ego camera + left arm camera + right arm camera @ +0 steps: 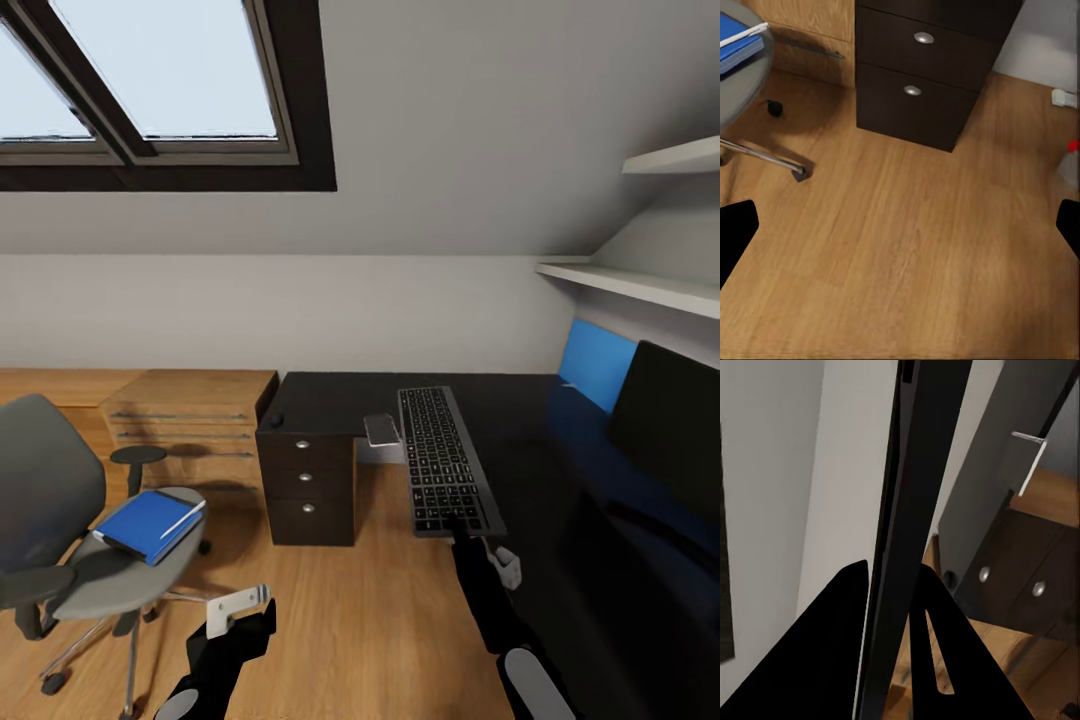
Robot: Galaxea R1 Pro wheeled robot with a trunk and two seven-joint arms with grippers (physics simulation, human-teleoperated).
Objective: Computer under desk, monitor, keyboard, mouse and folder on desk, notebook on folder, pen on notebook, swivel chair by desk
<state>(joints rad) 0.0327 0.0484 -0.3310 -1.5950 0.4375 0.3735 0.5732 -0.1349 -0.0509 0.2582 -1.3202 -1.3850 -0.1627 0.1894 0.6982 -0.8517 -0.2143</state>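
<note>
1. No brand, label or writing can be read on anything here; the key legends on the keyboard [446, 462] are too small to make out.
2. The right gripper [463, 522] is clenched on the near short edge of the keyboard. In the right wrist view its two black fingers [832, 660] sit on either side of the thin dark slab, seen edge-on.
3. The keyboard is flat, dark grey with black keys. It is held out over the front edge of the desk [330, 395], its far end above the black top.
4. The left gripper [238, 605] hangs low over the wood floor [900, 247] with nothing in it; its black fingertips sit at opposite edges of the left wrist view, spread wide apart.
5. The swivel chair [60, 520] stands to the left, well apart from the desk: grey padded seat and back, round black armrest, chrome legs on castors.
6. On its seat lies the folder [150, 522], bright blue with white page edges, a slim white pen [182, 520] lying on it.
7. The monitor [665, 430] stands at the right on the desk, black-fronted, before a blue wall panel [597, 362].
8. The black drawer unit [307, 485] has round silver knobs; a light-wood drawer unit [190, 420] stands beside it.
</note>
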